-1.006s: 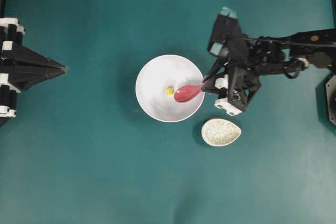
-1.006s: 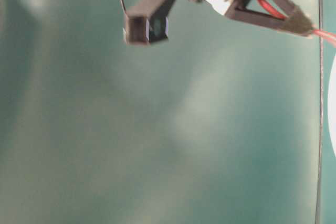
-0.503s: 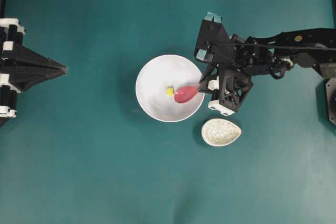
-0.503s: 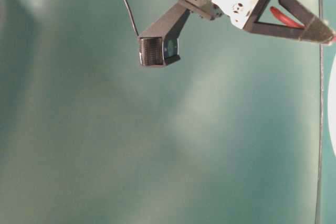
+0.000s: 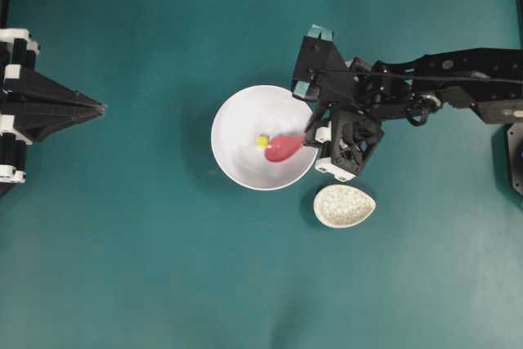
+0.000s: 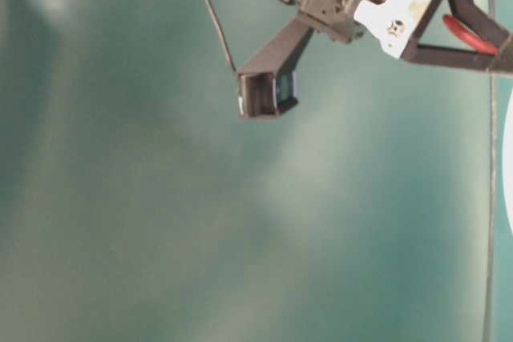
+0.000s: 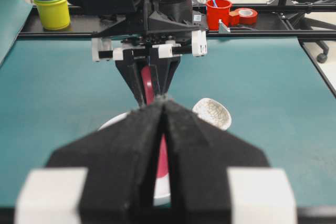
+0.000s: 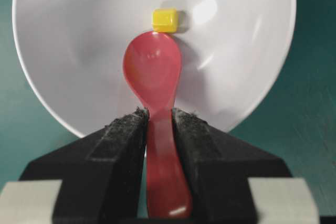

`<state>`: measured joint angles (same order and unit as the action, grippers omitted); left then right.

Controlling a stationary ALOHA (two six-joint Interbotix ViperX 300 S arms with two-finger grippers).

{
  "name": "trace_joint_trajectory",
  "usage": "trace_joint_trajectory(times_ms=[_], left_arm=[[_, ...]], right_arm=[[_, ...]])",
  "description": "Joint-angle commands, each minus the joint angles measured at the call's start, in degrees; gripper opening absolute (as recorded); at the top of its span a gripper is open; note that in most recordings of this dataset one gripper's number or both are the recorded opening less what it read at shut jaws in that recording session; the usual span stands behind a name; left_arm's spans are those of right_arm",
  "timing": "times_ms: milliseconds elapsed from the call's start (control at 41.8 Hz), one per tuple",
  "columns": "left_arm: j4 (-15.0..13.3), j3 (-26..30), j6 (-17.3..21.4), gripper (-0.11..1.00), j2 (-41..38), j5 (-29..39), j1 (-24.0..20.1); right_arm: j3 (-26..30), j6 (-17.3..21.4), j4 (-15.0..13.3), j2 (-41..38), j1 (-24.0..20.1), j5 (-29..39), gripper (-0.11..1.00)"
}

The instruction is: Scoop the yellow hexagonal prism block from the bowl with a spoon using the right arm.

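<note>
The white bowl (image 5: 237,128) (image 8: 79,51) holds the tiny yellow hexagonal prism block (image 5: 262,141) (image 8: 165,20) near its middle. My right gripper (image 5: 310,137) (image 8: 159,113) hangs over the bowl's right rim, shut on the handle of the pink-red spoon (image 5: 283,149) (image 8: 153,72). The spoon's scoop lies inside the bowl, and its tip touches the block's near side. In the table-level view the spoon's handle end (image 6: 469,35) shows between the right gripper's fingers. Far left, my left gripper (image 5: 101,107) (image 7: 164,101) is shut and empty, pointing at the bowl.
A small speckled egg-shaped dish (image 5: 344,206) (image 7: 212,113) sits just below and right of the bowl, under the right gripper's body. Behind the table a yellow cup (image 7: 51,8), a red cup (image 7: 219,13) and a tape roll (image 7: 244,15) stand on a shelf.
My right arm has moved left with the spoon, sliding the scoop further into the bowl until its tip meets the yellow block. The left arm has not moved.
</note>
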<state>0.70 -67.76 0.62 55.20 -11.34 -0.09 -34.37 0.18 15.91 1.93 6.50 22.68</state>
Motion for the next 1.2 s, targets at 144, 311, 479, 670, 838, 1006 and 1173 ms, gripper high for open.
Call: trace_joint_trajectory(times_ms=[144,311,479,670,838,1006,1173], left_arm=[[0.09,0.97,0.09,0.01,-0.53,-0.26,0.0],[0.09,1.05,0.09,0.01,-0.53,0.0,-0.09],[0.09,1.05,0.0,0.01,-0.35,0.18,0.0],[0.09,1.14,0.0,0.01,-0.26,0.26,0.0],[0.09,1.14,0.0,0.01,-0.26,0.18,0.0],[0.09,1.05,0.0,0.01,-0.18,0.18,0.0],[0.09,1.14,0.0,0.01,-0.26,0.26,0.0]], right_arm=[[2.02,-0.09,-0.7,-0.53,0.09,-3.43,0.24],[2.72,-0.26,-1.58,-0.97,0.09,-5.54,0.22],[3.96,-0.35,-1.67,-0.44,0.18,-5.89,0.22],[5.1,-0.62,-1.93,1.93,0.09,-4.04,0.22],[5.1,-0.35,-2.2,5.89,0.18,-1.67,0.22],[4.57,-0.09,-2.2,9.84,0.09,0.18,0.22],[2.99,0.09,-2.02,12.39,0.09,1.58,0.22]])
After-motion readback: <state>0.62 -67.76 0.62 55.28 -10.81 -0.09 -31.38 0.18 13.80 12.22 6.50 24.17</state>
